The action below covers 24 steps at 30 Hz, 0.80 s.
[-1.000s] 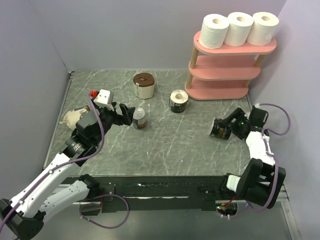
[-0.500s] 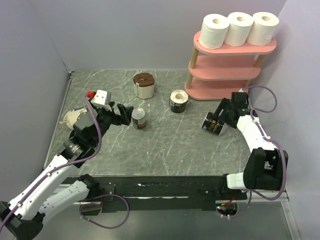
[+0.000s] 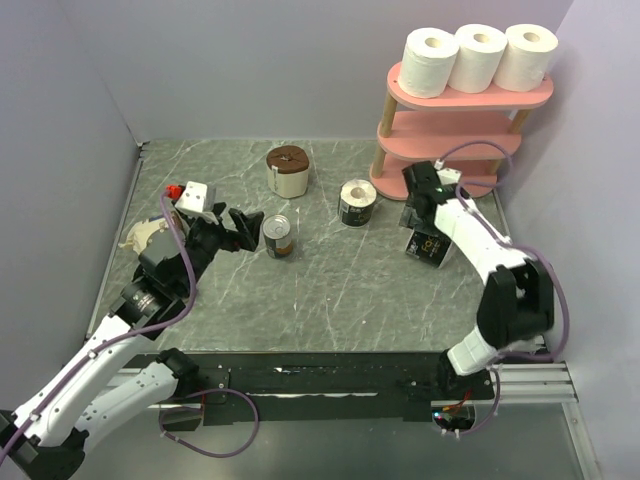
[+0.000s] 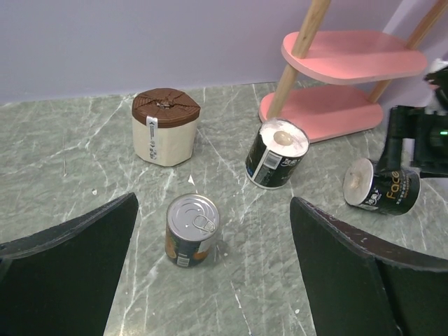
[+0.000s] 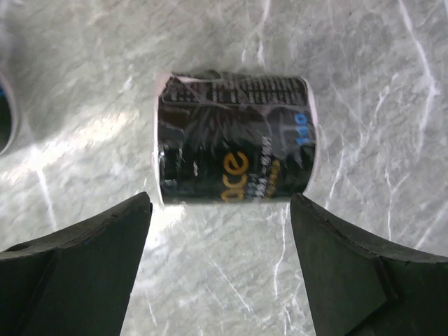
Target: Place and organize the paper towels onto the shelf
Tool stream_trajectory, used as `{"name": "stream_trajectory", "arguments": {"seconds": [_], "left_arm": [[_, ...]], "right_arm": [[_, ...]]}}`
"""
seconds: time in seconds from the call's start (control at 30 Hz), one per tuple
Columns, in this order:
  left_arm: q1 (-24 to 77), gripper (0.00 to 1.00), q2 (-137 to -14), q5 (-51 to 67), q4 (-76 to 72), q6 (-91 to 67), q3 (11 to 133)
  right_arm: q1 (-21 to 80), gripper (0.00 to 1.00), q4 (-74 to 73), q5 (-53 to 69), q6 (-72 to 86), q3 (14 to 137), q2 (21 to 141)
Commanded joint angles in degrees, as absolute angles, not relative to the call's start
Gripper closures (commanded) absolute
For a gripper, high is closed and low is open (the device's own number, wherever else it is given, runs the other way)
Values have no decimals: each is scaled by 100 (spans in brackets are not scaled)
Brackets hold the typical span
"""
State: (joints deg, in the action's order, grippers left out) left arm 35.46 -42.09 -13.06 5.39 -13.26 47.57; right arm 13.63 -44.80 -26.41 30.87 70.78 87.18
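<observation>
View: top camera, 12 o'clock pointing away from the arm bases.
Lying roll: black printed paper towel on its side on the table, at 3 o'clock from the table's middle, near the shelf's foot.
Upright roll: second black printed one, standing on end at 1 o'clock.
Cream roll: brown cap on top, upright at 11 o'clock, farther back.
Shelf: pink, in the far corner at 1 to 2 o'clock; three white rolls stand in a row on the top board. No rolls show on the two lower boards.
Progress: about half done, I judge. Three rolls are placed and three wait on the table.
Right gripper: released, fingers spread wide, hovering over the lying roll. The roll sits just past the tips and touches neither finger; nothing is held.
Left gripper: fully spread and empty at 9 o'clock, facing the metal can, apart from it.
</observation>
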Motion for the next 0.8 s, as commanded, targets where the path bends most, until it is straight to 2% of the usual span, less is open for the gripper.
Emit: {"name": "stream_trajectory", "arguments": {"seconds": [0.0, 0.3, 0.77], "left_arm": [[3568, 4, -4061, -1371, 396, -1415, 4816], [3568, 4, -4061, -1362, 404, -1397, 4816], [3560, 4, -4087, -1371, 413, -1380, 4825]], "right_arm": [[1538, 12, -5203, -3612, 3551, 7725, 9464], [1714, 8, -5616, -4210, 3613, 8385, 10642], [1749, 7, -6232, -5106, 3911, 8218, 11004]]}}
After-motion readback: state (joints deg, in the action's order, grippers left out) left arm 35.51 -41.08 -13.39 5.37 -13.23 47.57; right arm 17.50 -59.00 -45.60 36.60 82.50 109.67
